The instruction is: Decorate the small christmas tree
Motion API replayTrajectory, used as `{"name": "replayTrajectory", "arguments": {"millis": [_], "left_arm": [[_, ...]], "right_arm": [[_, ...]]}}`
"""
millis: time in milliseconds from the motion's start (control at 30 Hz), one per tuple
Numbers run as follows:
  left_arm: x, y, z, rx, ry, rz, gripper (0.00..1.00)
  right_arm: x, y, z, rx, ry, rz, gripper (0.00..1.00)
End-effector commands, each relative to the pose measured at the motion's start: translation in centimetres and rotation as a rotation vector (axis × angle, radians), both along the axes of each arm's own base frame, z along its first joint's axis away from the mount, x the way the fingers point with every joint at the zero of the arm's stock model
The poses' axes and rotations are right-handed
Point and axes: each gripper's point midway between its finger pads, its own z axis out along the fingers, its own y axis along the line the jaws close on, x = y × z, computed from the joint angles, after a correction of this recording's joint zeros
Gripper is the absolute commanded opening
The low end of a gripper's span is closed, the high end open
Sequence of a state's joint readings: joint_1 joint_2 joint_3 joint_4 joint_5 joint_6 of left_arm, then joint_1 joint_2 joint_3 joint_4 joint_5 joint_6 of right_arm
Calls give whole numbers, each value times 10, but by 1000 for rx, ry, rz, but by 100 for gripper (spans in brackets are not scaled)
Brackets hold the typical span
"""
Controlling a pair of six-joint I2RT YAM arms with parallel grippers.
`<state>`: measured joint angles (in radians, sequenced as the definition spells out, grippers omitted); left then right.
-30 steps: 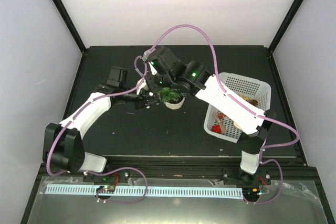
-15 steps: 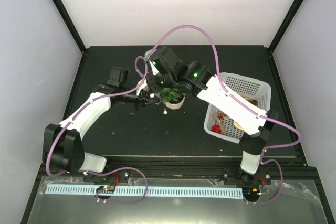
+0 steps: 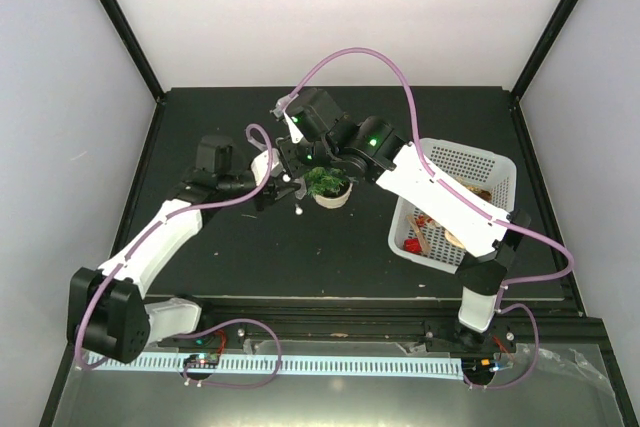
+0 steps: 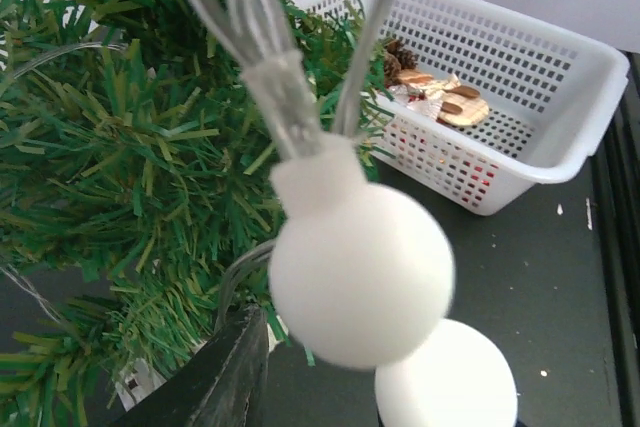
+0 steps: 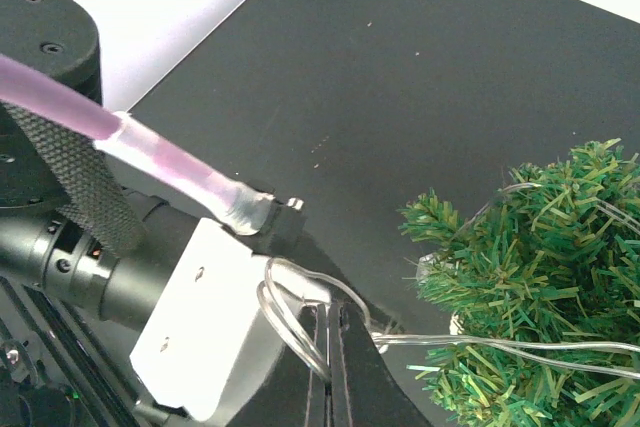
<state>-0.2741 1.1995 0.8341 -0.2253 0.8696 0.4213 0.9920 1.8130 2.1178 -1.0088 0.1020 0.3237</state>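
The small christmas tree stands in its cream pot mid-table, and its green branches fill the left of the left wrist view. A clear light string with white ball bulbs hangs right in front of that camera, a second ball below it. One ball dangles left of the pot. My right gripper is shut on a loop of the string's wire just left of the tree. My left gripper sits beside the tree, its jaws apart and one finger showing.
A white plastic basket with pine cones, wooden pieces and red ornaments stands right of the tree, under my right forearm. It also shows behind the balls as the basket. The two wrists crowd together left of the tree.
My left arm has turned its gripper a little, still beside the pot. A white ball still dangles left of the tree. The right gripper kept its hold.
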Motion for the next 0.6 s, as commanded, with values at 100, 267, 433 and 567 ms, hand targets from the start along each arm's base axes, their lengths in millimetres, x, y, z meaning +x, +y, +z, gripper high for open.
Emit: {"name": "replayTrajectory", "arguments": {"millis": [100, 267, 433, 567], "left_arm": [[21, -12, 14, -46, -31, 8, 32], [26, -24, 8, -3, -17, 3, 31], [26, -22, 9, -2, -45, 21, 32], [21, -25, 14, -23, -47, -3, 32]], "right_arm": [[-5, -2, 22, 67, -13, 11, 1], [-3, -4, 20, 60, -13, 8, 1], [-2, -4, 19, 61, -6, 10, 1], [-1, -2, 19, 68, -3, 15, 1]]}}
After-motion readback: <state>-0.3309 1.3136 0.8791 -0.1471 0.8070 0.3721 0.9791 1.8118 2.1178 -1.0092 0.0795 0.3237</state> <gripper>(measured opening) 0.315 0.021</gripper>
